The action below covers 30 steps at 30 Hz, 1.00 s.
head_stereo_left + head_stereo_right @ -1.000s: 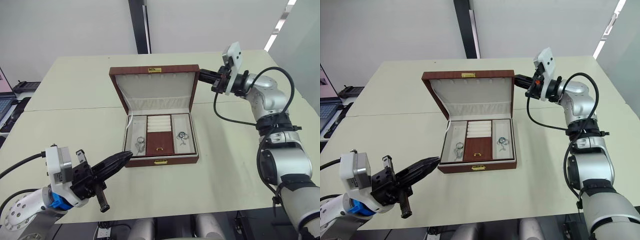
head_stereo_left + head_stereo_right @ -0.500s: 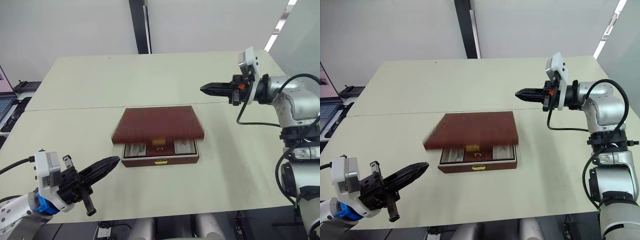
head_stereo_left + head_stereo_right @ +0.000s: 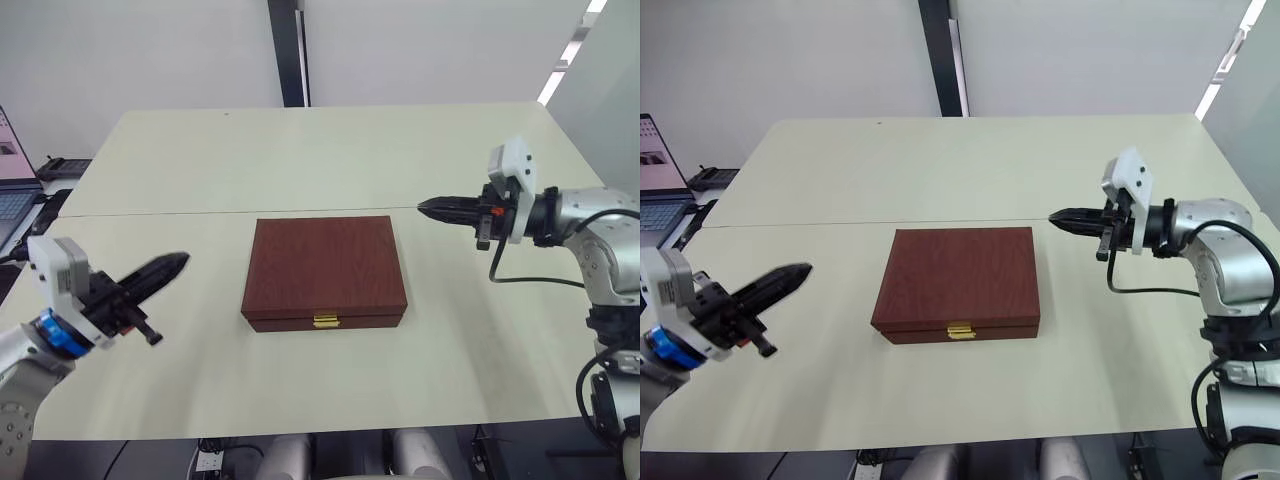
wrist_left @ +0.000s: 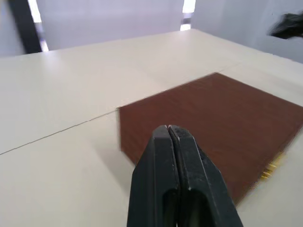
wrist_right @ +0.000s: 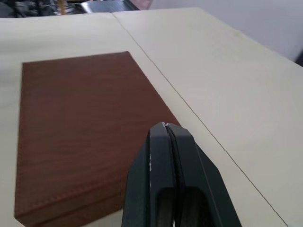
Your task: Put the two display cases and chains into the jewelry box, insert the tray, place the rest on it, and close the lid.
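1. The jewelry box (image 3: 325, 270) is lying in the middle of the pale worktop (image 3: 300, 160), between the two pincers and touched by neither of them.
2. The left pincer (image 3: 176, 263) is hovering over the worktop to the robot's left of the box, well apart from it, with its tips pointing toward the box. Its two black fingers (image 4: 161, 142) are pressed together and are holding nothing.
3. The right pincer (image 3: 424, 207) is hovering to the robot's right of the box, near its far right corner but not touching it, with its tips pointing to the left. Its fingers (image 5: 158, 137) are also pressed together and are gripping nothing.
4. The lid (image 3: 960, 272) is lying flat down on the box, so the box is closed and nothing inside is visible.
5. The long axis of the box is running left to right, about parallel to the near edge of the worktop. The small gold clasp (image 3: 324, 320) is sitting on the front wall, facing the robot.
6. Bare worktop is surrounding the box on all four sides. A thin seam (image 3: 150, 212) is crossing the worktop just behind the box.
7. At the far left, beyond the worktop edge, a laptop (image 3: 660, 190) is standing.
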Available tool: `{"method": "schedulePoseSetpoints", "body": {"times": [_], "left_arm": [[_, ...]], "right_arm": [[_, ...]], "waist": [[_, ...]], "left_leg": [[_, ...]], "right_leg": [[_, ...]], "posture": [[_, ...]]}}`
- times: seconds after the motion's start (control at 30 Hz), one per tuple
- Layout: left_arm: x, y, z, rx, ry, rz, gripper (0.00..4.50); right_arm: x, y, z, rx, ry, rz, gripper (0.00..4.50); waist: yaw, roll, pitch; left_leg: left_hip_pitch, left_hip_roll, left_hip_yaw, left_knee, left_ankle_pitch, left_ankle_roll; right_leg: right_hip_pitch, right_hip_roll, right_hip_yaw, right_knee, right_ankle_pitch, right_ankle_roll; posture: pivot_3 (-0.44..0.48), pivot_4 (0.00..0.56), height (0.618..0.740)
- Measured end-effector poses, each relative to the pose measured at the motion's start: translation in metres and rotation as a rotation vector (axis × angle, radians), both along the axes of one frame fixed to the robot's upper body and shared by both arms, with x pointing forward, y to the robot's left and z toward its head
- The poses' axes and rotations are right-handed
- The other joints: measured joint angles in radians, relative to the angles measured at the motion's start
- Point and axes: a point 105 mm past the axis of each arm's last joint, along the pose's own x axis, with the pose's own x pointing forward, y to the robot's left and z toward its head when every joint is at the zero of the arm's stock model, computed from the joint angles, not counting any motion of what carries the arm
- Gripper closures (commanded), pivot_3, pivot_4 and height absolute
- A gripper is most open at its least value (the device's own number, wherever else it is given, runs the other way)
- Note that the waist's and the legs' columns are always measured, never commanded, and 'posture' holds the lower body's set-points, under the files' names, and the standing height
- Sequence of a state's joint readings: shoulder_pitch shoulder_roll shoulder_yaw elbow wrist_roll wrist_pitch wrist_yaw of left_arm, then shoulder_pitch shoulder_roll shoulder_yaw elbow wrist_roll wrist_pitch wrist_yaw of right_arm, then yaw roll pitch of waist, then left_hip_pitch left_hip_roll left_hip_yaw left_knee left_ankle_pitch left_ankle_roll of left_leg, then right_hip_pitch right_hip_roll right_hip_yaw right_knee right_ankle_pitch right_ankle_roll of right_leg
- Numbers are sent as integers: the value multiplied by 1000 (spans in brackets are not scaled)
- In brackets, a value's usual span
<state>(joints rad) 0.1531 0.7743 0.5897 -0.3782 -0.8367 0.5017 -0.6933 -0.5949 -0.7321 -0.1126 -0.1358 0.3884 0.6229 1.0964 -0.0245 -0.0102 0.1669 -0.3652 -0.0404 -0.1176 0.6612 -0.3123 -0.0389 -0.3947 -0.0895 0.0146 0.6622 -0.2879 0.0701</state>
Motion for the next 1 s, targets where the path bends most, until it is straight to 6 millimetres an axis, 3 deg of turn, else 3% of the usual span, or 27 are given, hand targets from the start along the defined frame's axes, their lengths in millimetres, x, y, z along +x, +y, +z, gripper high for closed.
{"method": "schedulePoseSetpoints", "body": {"times": [0.2,0.4,0.6,0.7,1.0], "left_arm": [[24,19,-21,77,89,157,4500],[38,30,-41,176,149,223,4500],[33,36,-67,233,193,256,4500],[29,45,-82,247,239,288,4500],[16,52,-97,247,270,322,4500]], "right_arm": [[-16,-37,-16,14,6,-206,4486],[-36,-70,-60,-73,49,-365,4486],[-25,-104,-67,-167,-103,-553,4486],[-21,-111,-73,-175,-125,-592,4486],[-13,-111,-77,-176,-142,-594,4486]], "waist": [[-5,0,0],[-2,-1,0],[-8,-1,0],[-5,-1,0],[-5,-1,0]], "left_leg": [[0,0,1,0,1,-2],[0,0,2,0,0,0],[2,1,5,-1,2,-3],[1,1,5,0,2,-3],[2,1,4,0,2,-3]], "right_leg": [[0,0,0,0,0,0],[0,0,1,0,0,0],[0,0,2,1,0,0],[0,0,2,1,0,0],[0,0,2,1,0,1]], "posture": [[0,150,740],[0,150,740],[0,150,740],[0,150,740],[0,150,740]]}}
